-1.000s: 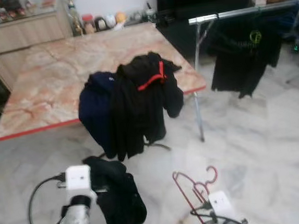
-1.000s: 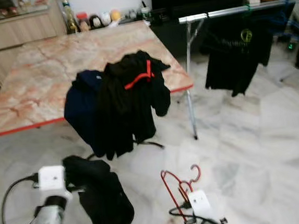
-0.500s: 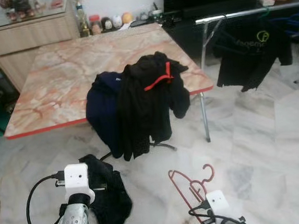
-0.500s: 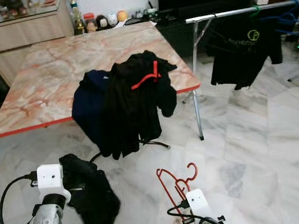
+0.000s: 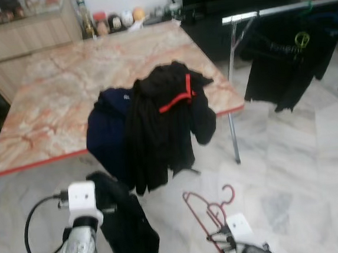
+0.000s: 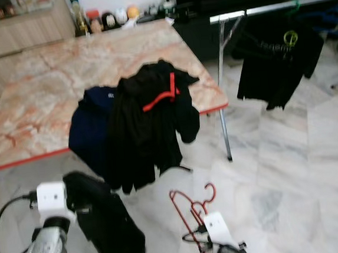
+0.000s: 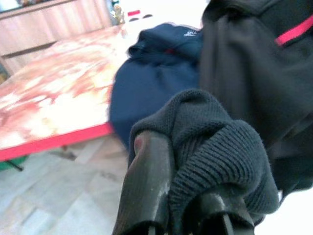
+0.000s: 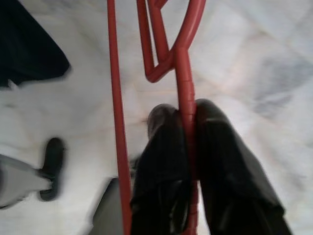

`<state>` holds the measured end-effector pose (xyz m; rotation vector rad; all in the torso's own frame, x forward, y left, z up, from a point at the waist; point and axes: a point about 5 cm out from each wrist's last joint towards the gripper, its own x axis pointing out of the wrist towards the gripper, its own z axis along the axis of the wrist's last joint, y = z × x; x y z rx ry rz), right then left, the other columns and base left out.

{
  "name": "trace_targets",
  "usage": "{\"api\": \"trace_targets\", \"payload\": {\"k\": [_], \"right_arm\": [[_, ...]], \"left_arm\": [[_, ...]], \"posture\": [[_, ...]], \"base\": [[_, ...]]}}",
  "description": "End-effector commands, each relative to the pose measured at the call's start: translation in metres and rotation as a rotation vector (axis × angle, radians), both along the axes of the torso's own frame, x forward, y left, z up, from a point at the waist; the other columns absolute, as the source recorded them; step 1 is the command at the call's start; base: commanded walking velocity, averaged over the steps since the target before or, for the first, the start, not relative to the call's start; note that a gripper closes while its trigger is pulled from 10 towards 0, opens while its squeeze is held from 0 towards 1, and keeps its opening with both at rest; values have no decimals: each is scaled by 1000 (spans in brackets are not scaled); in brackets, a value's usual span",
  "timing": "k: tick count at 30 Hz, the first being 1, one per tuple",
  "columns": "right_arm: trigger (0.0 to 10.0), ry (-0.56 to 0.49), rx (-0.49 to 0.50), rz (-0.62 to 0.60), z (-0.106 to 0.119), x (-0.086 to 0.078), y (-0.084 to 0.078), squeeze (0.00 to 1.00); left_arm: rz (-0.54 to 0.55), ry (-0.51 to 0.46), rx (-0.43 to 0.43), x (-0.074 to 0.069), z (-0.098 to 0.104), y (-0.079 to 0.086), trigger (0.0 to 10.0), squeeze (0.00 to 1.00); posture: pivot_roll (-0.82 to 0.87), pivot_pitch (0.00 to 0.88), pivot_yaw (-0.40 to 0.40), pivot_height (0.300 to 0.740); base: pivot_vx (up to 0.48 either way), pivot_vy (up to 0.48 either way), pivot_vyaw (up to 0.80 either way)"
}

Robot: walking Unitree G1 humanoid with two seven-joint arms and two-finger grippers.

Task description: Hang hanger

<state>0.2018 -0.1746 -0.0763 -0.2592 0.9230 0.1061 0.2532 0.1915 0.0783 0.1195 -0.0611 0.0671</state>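
The red hanger (image 8: 183, 68) is pinched at its bar between the right tool's (image 8: 188, 122) two black fingers, low at the robot's right above the marble floor (image 5: 303, 168), its hook (image 5: 227, 193) pointing up and away. The left tool (image 7: 183, 196) holds a black knit garment (image 7: 220, 156) that droops from it. Ahead, dark clothes (image 5: 157, 121) with a red strip hang over the near edge of the marble counter (image 5: 54, 101). Further right, a black shirt (image 5: 284, 57) hangs from a metal rail (image 5: 277, 9).
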Motion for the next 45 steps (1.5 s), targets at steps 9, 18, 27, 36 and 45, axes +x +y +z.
{"api": "trace_targets", "payload": {"k": [9, 18, 27, 36, 45], "right_arm": [[10000, -1, 5, 4, 0, 1, 4, 0], [10000, -20, 5, 0, 5, 10, 7, 0], [10000, -25, 7, -5, 6, 11, 7, 0], [10000, -21, 6, -11, 5, 11, 7, 0], [10000, -14, 7, -13, 3, 7, 7, 0]], "left_arm": [[19, -447, 148, 49, 161, 31, 10000, 0], [-37, -591, 217, 76, 237, 23, 10000, 0], [-50, -619, 219, 101, 274, 12, 10000, 0], [-74, -631, 240, 110, 286, 7, 10000, 0], [-108, -337, 254, 98, 197, 15, 10000, 0]], "posture": [[-46, 0, 52, 740], [-28, 0, 53, 740], [-36, 0, 58, 740], [-28, 0, 61, 740], [-32, 0, 60, 740]], "base": [[314, 0, 0], [334, 0, 0], [347, 0, 0], [353, 0, 0], [117, 0, 0]]}}
